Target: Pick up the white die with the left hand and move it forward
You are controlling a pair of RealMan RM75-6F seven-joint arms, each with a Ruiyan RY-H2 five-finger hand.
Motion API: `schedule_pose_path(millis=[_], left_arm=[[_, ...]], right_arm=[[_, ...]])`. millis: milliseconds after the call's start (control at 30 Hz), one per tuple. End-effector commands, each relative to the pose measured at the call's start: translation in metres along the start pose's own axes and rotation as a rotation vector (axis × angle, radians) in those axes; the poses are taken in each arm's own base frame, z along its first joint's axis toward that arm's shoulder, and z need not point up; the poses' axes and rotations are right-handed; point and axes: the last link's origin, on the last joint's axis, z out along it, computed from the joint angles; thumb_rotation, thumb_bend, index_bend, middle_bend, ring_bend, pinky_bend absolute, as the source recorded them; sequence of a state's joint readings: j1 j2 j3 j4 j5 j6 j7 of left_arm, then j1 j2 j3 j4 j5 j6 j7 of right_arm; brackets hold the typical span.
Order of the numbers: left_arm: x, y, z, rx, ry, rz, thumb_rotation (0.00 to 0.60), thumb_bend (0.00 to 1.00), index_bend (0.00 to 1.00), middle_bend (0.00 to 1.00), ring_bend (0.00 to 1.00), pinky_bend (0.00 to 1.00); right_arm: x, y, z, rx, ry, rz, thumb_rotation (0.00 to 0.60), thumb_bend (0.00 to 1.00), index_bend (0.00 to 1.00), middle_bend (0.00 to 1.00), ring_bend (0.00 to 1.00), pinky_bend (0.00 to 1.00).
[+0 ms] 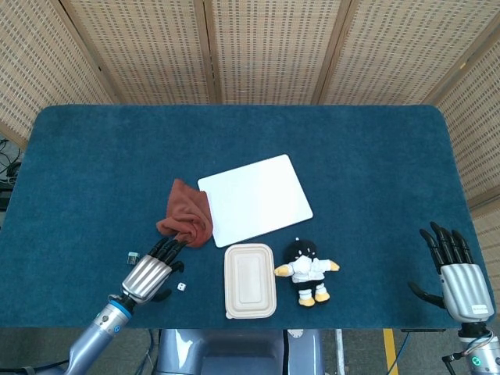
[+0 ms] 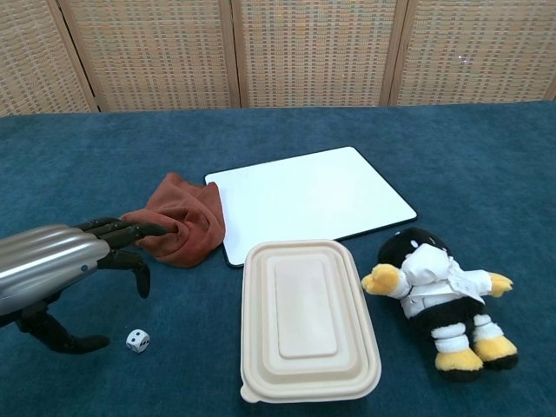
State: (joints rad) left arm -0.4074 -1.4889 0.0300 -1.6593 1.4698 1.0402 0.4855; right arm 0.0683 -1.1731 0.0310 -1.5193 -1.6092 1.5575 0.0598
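The small white die [image 1: 180,287] [image 2: 137,340] lies on the blue table near the front edge, left of the food box. My left hand [image 1: 151,273] [image 2: 69,261] hovers just left of and above it, fingers spread and holding nothing, fingertips reaching toward the brown cloth. At the table's front right corner my right hand [image 1: 455,269] stays open, far from the die; the chest view does not show it.
A crumpled brown cloth [image 1: 187,215] [image 2: 174,228] lies just beyond the left hand. A white board [image 1: 255,198], a beige lidded food box [image 1: 250,280] [image 2: 307,318] and a plush penguin [image 1: 307,270] sit to the right. A small metal object [image 1: 133,255] lies left of the hand.
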Motion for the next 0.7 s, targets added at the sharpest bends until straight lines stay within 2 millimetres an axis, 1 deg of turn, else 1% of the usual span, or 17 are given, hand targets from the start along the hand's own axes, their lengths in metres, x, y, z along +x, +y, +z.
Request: schedule_pose_path(millis=[33, 267, 533, 700], left_arm=[[-0.001, 0.004, 0.003, -0.005, -0.002, 0.001, 0.600, 0.27, 0.39, 0.00, 0.00, 0.00], [-0.006, 0.008, 0.007, 0.001, -0.021, 0.004, 0.600, 0.27, 0.40, 0.00, 0.00, 0.00], [-0.011, 0.008, 0.011, 0.016, -0.033, 0.009, 0.600, 0.27, 0.41, 0.00, 0.00, 0.00], [-0.012, 0.011, 0.013, 0.008, -0.033, 0.005, 0.600, 0.29, 0.44, 0.00, 0.00, 0.00]], right_arm=[[0.000, 0.000, 0.000, -0.001, 0.001, 0.000, 0.600, 0.21, 0.00, 0.00, 0.00, 0.00], [0.003, 0.001, 0.000, -0.003, 0.014, 0.005, 0.600, 0.21, 0.00, 0.00, 0.00, 0.00], [0.004, 0.002, -0.001, -0.003, 0.016, 0.009, 0.600, 0.21, 0.00, 0.00, 0.00, 0.00], [0.004, 0.001, -0.001, -0.002, 0.018, 0.009, 0.600, 0.21, 0.00, 0.00, 0.00, 0.00]])
